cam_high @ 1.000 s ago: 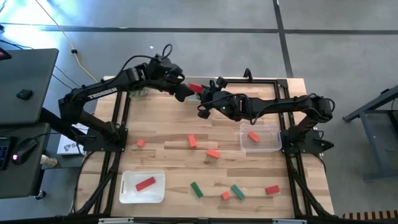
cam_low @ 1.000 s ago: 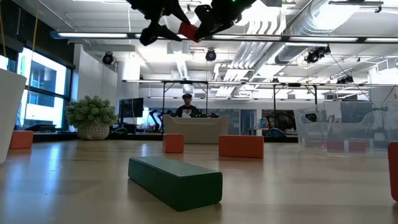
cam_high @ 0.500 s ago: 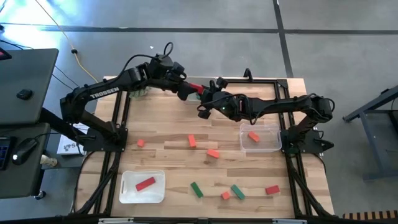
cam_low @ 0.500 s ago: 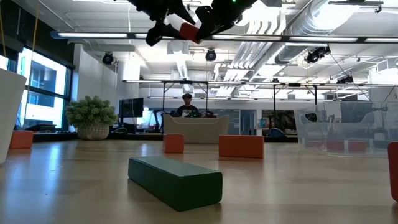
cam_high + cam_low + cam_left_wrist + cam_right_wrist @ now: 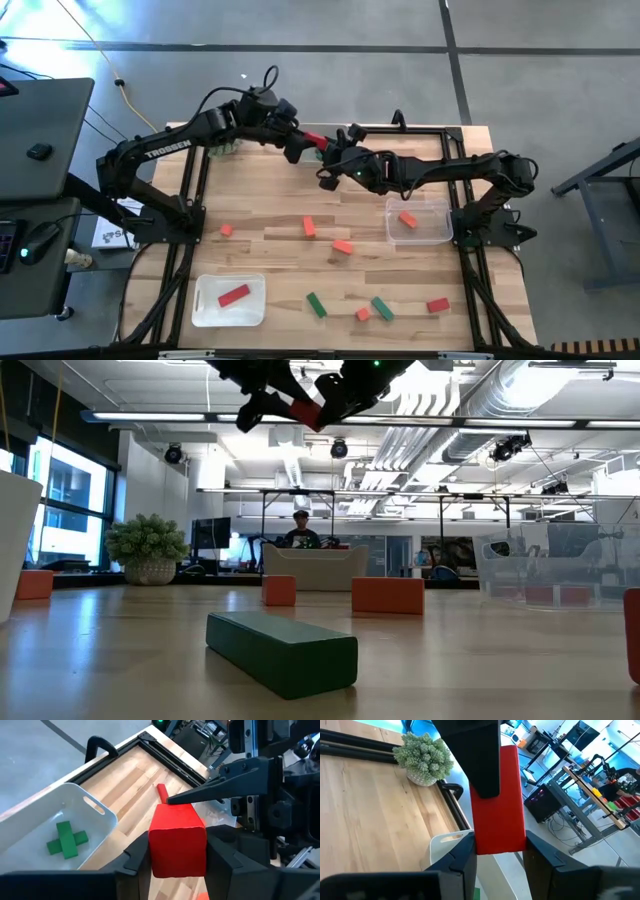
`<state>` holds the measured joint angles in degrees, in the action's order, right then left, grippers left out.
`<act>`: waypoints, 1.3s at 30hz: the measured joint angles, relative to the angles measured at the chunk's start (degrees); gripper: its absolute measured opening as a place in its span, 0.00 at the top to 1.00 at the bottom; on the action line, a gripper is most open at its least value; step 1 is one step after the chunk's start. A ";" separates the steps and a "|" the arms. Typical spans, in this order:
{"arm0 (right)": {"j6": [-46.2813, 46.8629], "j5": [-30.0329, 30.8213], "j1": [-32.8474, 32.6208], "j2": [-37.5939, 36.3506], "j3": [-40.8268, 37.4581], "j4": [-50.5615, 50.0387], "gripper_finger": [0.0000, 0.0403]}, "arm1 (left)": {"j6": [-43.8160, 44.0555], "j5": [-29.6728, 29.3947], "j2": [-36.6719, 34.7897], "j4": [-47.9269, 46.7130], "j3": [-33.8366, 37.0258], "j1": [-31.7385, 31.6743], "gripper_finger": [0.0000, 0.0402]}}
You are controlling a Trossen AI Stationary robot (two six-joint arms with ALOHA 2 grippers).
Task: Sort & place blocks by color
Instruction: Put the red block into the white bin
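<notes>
High view: red block (image 5: 313,141) clamped between both end effectors.

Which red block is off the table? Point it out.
The red block held in the air between the left gripper and right gripper; the other red ones lie lower down.

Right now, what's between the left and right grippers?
One red block, held in the air above the table's far side. Left gripper and right gripper each have their fingers on an end of it, clearest in both wrist views.
</notes>
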<state>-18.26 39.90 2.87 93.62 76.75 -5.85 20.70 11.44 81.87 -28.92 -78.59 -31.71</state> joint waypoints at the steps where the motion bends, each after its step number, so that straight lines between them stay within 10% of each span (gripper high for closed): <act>1: 0.00 0.06 -0.18 0.00 0.00 -0.18 0.74 | -0.48 -0.05 0.00 -0.04 0.00 0.10 0.73; 14: 1.64 11.08 -3.56 -0.04 0.00 -0.58 0.39 | -6.90 -0.28 -0.10 -5.86 0.02 0.39 0.73; 23: -1.11 17.11 -4.95 -1.07 0.01 -1.30 0.34 | -9.54 -0.19 -3.44 -17.45 0.02 4.25 0.73; 39: -1.27 3.23 -2.37 -2.01 0.02 -2.23 0.34 | 5.85 -10.67 -7.56 -40.94 0.02 26.18 0.73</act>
<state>-19.53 43.13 0.50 91.61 76.77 -8.08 26.55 0.78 74.30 -69.86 -78.56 -5.53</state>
